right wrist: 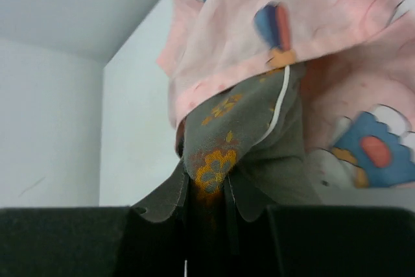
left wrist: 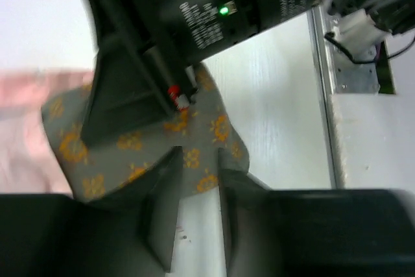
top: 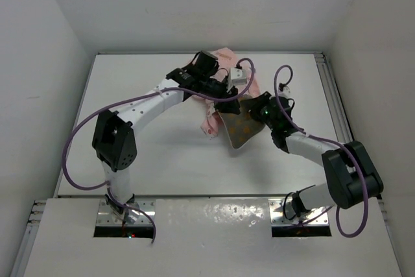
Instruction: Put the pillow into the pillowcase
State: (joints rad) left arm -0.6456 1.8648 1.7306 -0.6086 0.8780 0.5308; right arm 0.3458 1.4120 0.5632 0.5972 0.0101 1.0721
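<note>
The left arm (top: 152, 103) and right arm (top: 310, 149) are built from white tubular links joined by blocky black joint housings, the bulkiest seen at ea. elbow. A purple cable (top: 70, 154) is run in a loose loop beside the left arm, and a second purple cable (top: 364, 215) is looped beside the right arm. Both bases are fixed to silvery metal plates (top: 120, 215). On the black right wrist housing (left wrist: 207, 17), white printed lettering (too blurred to be read) and a lit green LED (left wrist: 224, 10) are seen, plus a small red-and-white part (left wrist: 175, 94). The fingers of the left gripper (left wrist: 198, 163) and right gripper (right wrist: 209, 189) are matte black w/ flat sides.
</note>
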